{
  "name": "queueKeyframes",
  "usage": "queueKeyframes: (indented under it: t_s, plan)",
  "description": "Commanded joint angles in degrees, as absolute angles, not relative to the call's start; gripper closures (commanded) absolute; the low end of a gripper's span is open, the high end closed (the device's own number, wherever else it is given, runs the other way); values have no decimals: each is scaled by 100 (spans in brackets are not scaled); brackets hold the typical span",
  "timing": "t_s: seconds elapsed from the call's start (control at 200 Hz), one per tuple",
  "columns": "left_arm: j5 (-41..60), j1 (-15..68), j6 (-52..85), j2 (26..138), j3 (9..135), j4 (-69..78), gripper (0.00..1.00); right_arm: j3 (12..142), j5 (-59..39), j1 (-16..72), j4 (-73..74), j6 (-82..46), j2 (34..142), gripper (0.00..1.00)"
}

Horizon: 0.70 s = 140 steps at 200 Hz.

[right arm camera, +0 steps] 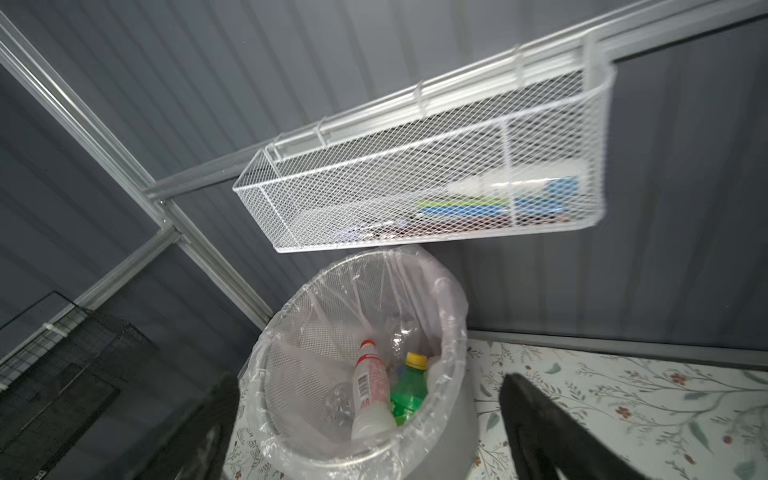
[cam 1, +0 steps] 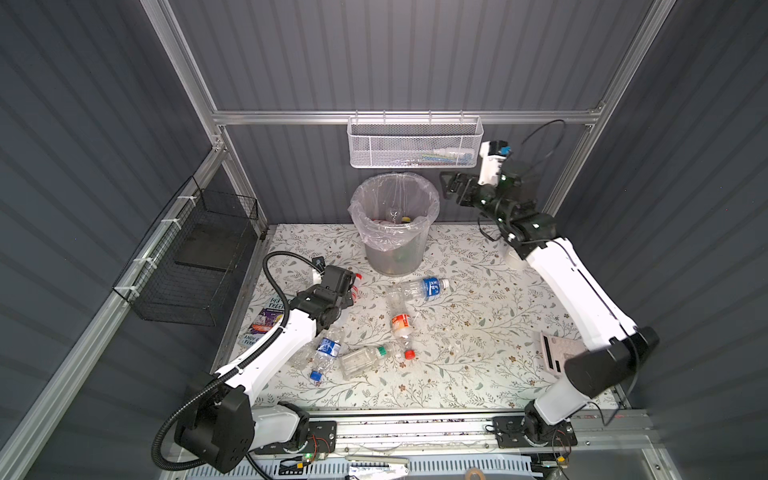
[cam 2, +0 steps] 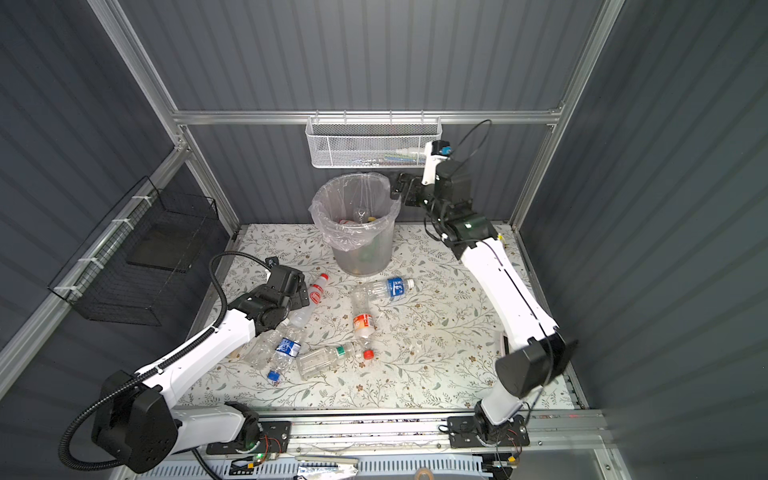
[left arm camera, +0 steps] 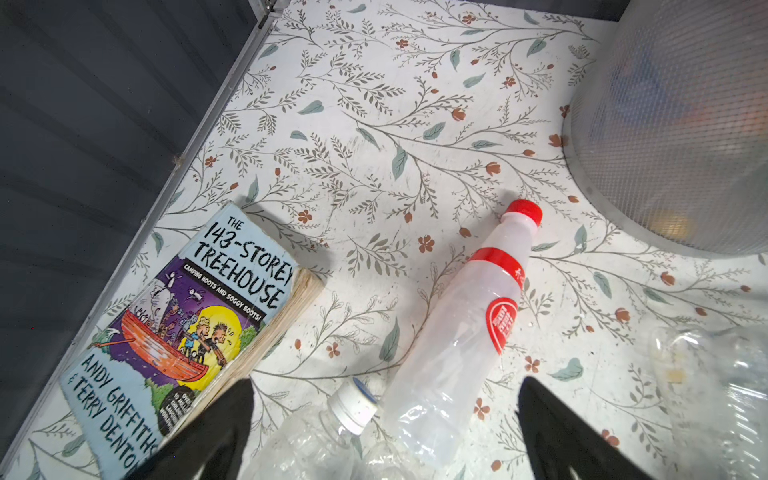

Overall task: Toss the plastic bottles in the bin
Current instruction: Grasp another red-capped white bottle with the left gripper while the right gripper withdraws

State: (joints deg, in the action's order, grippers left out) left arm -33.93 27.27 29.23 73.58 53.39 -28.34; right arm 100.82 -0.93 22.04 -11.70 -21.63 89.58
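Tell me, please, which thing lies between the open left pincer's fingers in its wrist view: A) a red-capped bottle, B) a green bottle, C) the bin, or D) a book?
A: the red-capped bottle lies inside the open left pincer, while the book sits off to its side.

Dark grey ribbed wall panels (cam 1: 395, 54) close in the back and both sides, held by an aluminium frame (cam 1: 291, 117). A white mesh basket (cam 1: 415, 145) hangs from the rear rail. A black wire basket (cam 1: 195, 266) is tied with white straps to the left rail. The tabletop (cam 1: 478, 374) wears a white covering printed with leafy sprigs and small russet flowers, brightly lit
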Motion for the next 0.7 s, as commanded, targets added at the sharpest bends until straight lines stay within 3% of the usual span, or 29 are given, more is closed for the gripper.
queueKeyframes:
  t_s: [0.0, 0.37, 0.695]
  plan:
    - [-3283, 2707, 2976, 7562, 5586, -3200, 1, 8927, 151, 2024, -834, -2257, 8535, 1]
    - [-2318, 2707, 2611, 8431, 5807, -3419, 1, 5344, 229, 1292, -604, -3143, 6686, 1]
    - [-2201, 2706, 2453, 8930, 5957, -3388, 1, 4211, 305, 1042, -538, -3720, 5879, 1]
